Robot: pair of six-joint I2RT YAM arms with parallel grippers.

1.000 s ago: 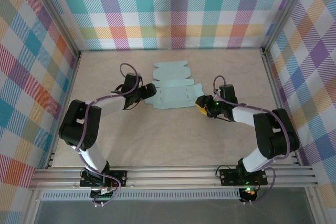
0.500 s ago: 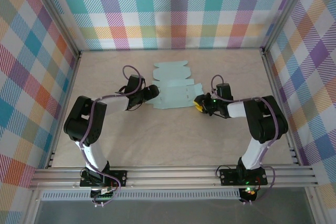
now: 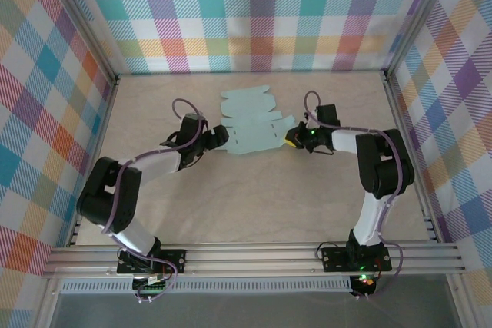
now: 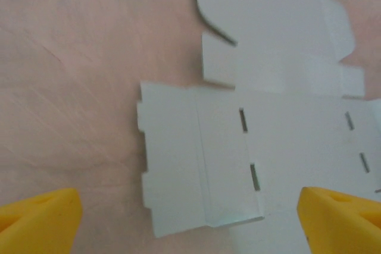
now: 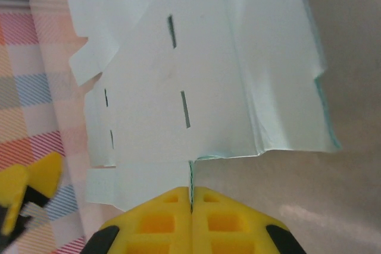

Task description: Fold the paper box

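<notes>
Over the last second I saw the right gripper (image 3: 293, 140) go from about half open to fully closed. In the right wrist view its jaws (image 5: 191, 199) were pressed together with the thin right-hand edge of the paper box (image 5: 196, 75) pinched between them. That edge had come up off the tabletop (image 3: 231, 197), with a crease showing just beside the pinch.

The paper box (image 3: 250, 124) was still an unfolded die-cut sheet. It lay toward the far edge of the tabletop, roughly midway between the left and right edges. Compared with a second earlier, it had shifted slightly toward the far edge as the right arm moved.

The left gripper (image 3: 217, 137) had opened further, to nearly its widest. In the left wrist view its jaws (image 4: 190, 215) stood on either side of the sheet's left-hand flap (image 4: 172, 159) and held nothing.

I judged the right grasp secure enough to begin raising the right panel. The left gripper was placed to pin or take the opposite flap. No fold was complete.
</notes>
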